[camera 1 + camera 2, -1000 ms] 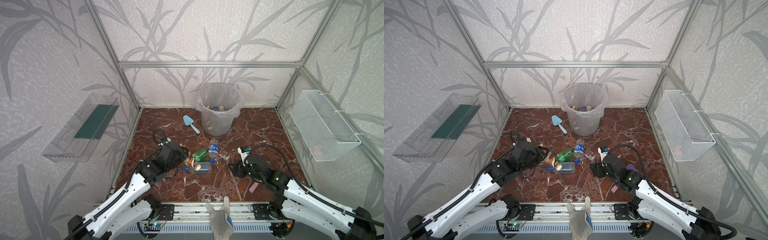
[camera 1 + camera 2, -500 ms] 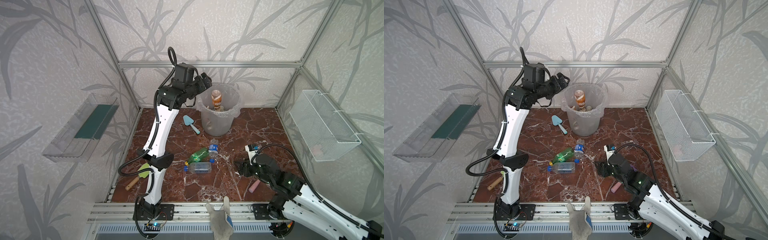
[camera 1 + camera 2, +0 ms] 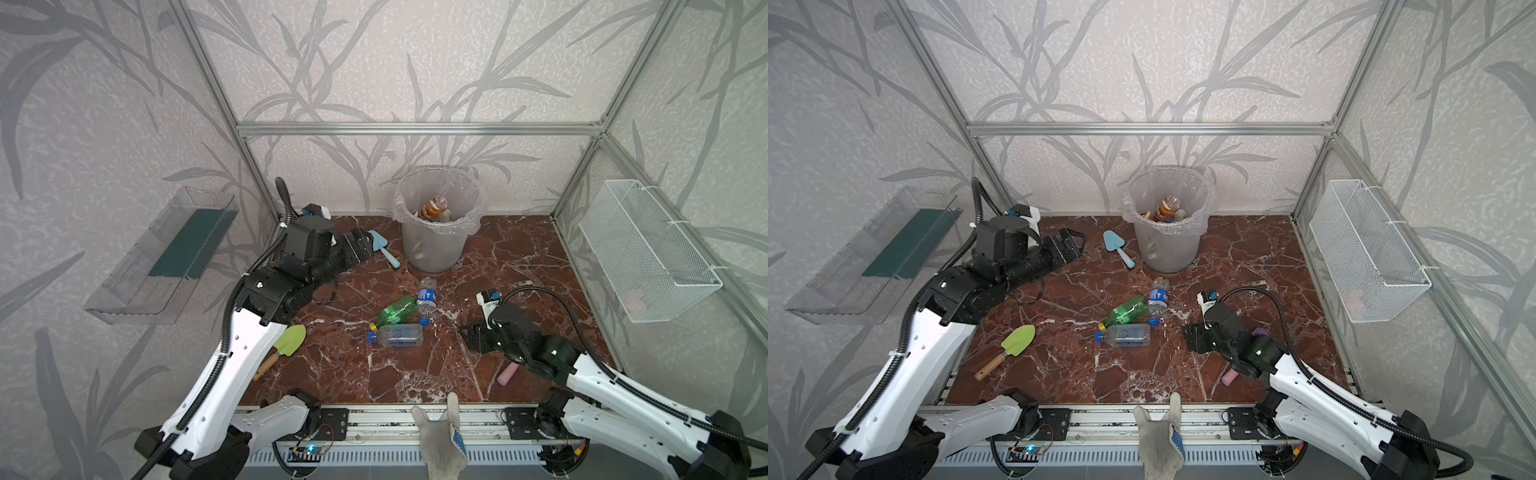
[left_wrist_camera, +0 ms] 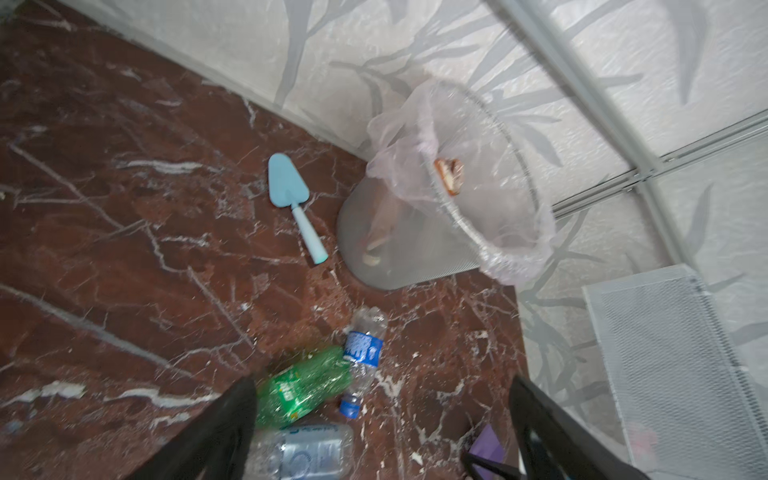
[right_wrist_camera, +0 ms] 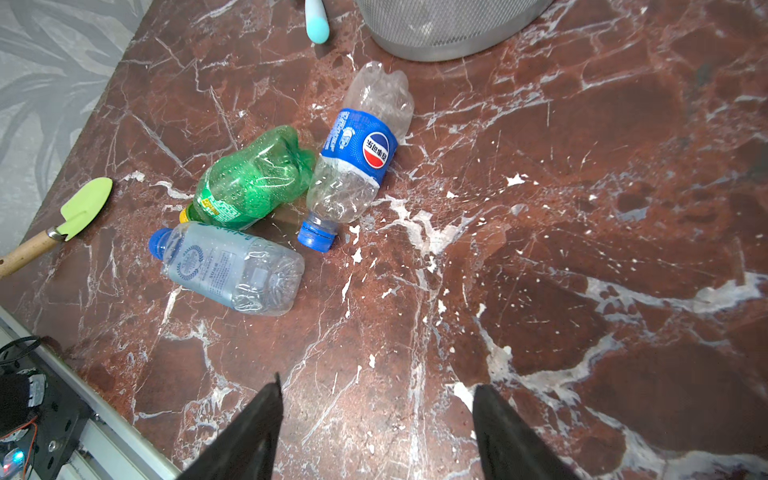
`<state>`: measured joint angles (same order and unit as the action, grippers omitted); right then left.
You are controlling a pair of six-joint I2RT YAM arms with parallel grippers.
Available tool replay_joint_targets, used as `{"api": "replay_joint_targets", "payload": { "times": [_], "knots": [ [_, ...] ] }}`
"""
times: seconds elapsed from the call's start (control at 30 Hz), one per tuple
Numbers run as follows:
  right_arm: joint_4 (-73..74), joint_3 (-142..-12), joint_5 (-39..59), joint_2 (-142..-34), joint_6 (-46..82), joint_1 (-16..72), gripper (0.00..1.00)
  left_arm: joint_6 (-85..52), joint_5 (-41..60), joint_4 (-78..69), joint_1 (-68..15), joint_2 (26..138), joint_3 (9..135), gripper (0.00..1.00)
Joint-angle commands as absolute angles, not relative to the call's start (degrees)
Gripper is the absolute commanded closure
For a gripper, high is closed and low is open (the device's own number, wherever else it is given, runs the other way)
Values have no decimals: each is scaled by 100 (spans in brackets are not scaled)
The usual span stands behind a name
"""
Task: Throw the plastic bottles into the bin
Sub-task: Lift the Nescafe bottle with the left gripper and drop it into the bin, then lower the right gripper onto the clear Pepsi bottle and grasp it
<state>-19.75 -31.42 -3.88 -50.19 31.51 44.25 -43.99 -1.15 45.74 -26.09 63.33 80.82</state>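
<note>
floor bottles [image 3: 395,309] [image 3: 427,294] [image 3: 397,334] 3 | bin [image 3: 432,249] 1 | blue trowel [image 3: 380,243] 1 | green shovel [image 3: 289,340] 1 | basket [image 3: 648,253] 1 | tray [image 3: 166,253] 1

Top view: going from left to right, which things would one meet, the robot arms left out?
Clear wall tray, green toy shovel, light-blue toy trowel, blue-labelled bottle, pink stick, white wire basket.
</note>
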Motion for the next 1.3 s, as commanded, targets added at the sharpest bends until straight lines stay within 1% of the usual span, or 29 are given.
{"api": "replay_joint_targets", "payload": {
  "times": [0.0, 0.07, 0.27, 0.57, 0.9, 1.27],
  "knots": [
    [-1751, -3208, -226, -5224, 3495, 4432, 28, -4557, -214, 4330, -2568, 6078, 7356, 7],
    [-1723, -3273, -177, -5400, 3620, 4430, 28, -4685, -145, 4199, -2551, 5891, 6925, 7],
    [-1695, -3500, -97, -5814, 4142, 4489, 29, -4909, -71, 4067, -2544, 5621, 6178, 8],
    [-1593, -3787, -61, -6433, 4587, 4526, 29, -5158, 0, 3943, -2525, 5415, 5479, 9],
    [-1137, -4141, -167, -7181, 4613, 4526, 28, -5352, 35, 3884, -2522, 5205, 4878, 9],
    [-971, -5102, -624, -8397, 4377, 4491, 30, -5502, 114, 3881, -2513, 4931, 4483, 10]
  ]
}}
